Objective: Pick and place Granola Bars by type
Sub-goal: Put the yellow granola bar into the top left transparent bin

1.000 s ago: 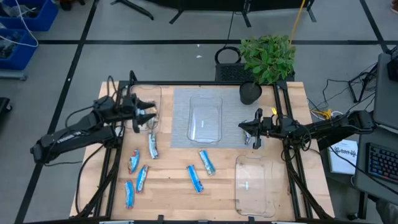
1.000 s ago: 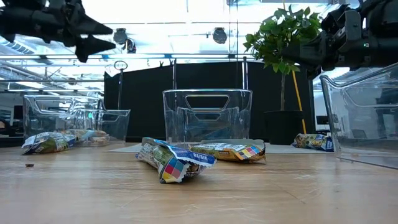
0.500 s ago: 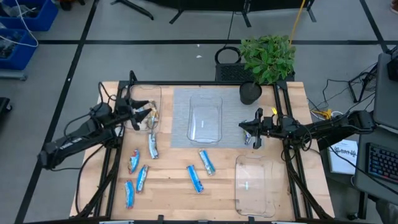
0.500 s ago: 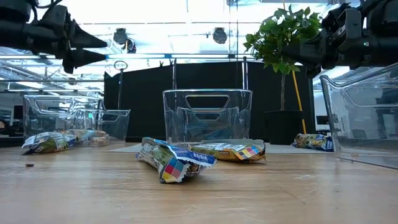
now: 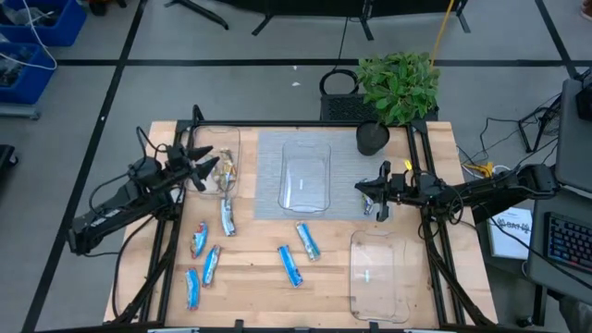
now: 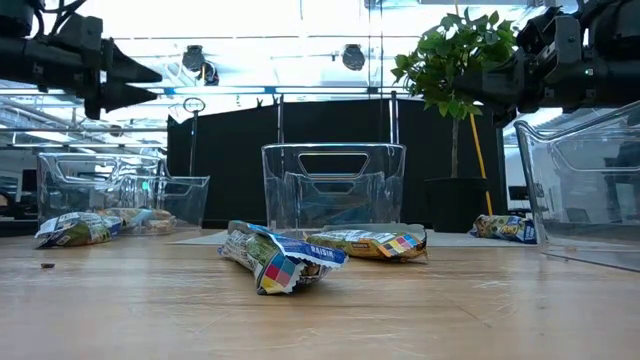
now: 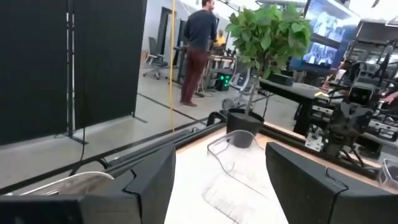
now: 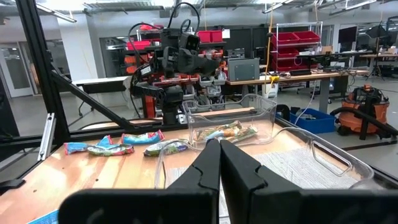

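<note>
Several blue-wrapped granola bars (image 5: 211, 263) lie flat on the wooden table, near the left and middle front. Two more blue ones (image 5: 299, 252) lie before the middle clear tray (image 5: 305, 176). A few tan-wrapped bars (image 8: 224, 132) lie in the left clear tray (image 5: 222, 148). One more bar (image 5: 370, 208) lies just below my right gripper (image 5: 363, 191), which hangs shut, level and apart from it. My left gripper (image 5: 208, 166) hovers open and level over the left tray, nothing between its fingers (image 7: 149, 180).
A third clear tray (image 5: 377, 273) stands at the near right. The middle tray rests on a grey mat (image 5: 268, 185). A potted plant (image 5: 398, 85) stands at the far right corner. Black frame rails (image 5: 166, 250) run along both sides of the table.
My left gripper has drawn back toward the table's left edge, off the middle of the left tray, and sunk a little. It has tipped from slanting down to level and stays open. My right arm has kept still.
</note>
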